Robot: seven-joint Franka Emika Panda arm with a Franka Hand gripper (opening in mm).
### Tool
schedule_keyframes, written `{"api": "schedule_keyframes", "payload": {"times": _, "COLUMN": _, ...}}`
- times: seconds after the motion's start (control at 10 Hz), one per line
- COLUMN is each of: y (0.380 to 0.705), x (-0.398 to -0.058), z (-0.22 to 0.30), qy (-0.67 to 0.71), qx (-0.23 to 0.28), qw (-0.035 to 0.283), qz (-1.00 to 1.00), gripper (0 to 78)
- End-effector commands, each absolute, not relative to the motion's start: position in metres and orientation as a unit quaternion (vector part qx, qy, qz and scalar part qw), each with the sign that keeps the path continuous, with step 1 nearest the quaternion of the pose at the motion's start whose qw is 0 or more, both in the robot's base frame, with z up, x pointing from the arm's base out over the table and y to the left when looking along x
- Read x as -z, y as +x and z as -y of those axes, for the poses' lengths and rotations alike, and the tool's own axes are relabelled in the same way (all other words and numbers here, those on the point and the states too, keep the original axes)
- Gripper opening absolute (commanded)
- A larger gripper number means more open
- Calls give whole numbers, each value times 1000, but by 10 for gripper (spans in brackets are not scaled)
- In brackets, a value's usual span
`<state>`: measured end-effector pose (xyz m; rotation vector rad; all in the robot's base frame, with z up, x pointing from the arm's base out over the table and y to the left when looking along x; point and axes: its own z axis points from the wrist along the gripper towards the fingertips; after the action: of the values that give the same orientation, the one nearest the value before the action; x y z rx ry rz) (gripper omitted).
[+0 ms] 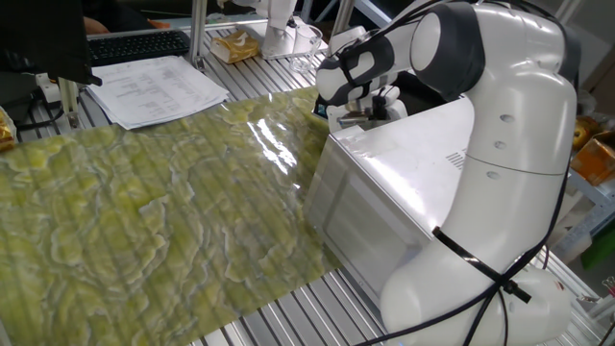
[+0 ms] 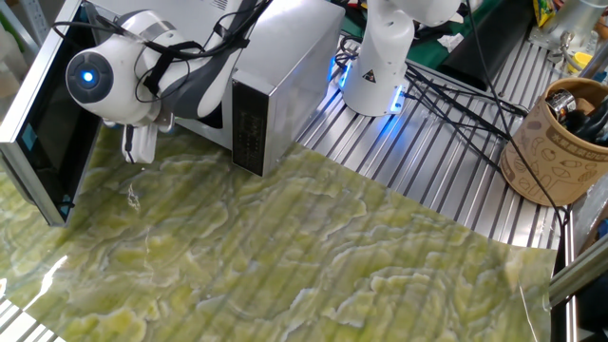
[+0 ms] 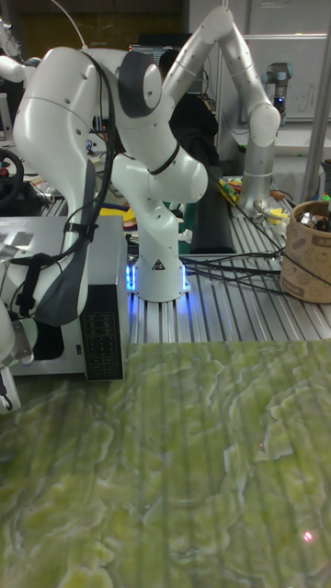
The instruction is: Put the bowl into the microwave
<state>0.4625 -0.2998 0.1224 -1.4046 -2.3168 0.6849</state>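
The silver-grey microwave stands at the table's edge, right beside the arm's base. Its dark glass door is swung wide open. My gripper hangs just in front of the microwave's open mouth, fingers pointing down at the green mat. In one fixed view the gripper shows above the front top edge of the microwave. The gap between the fingers is not readable. Nothing shows between them. The bowl is hidden in every view; the oven's cavity is blocked by my wrist and forearm.
A green marbled mat covers the table. A brown cup of tools stands at the far right on the slatted surface. Black cables run from the arm base. Papers and a keyboard lie beyond the mat.
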Motion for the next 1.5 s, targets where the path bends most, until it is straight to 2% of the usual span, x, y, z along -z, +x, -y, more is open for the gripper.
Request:
{"api": "schedule_keyframes", "payload": {"times": 0.1, "y": 463, "x": -124, "z": 301, "qy": -494, "qx": -247, "qw": 172, "qz": 816, "gripper": 775}}
{"api": "schedule_keyframes", "payload": {"times": 1.4, "y": 463, "x": -124, "z": 301, "qy": -494, "qx": -247, "qw": 172, "qz": 816, "gripper": 775}}
{"api": "schedule_keyframes", "payload": {"times": 1.5, "y": 526, "x": -155, "z": 279, "qy": -456, "qx": -225, "qw": 166, "qz": 845, "gripper": 775}}
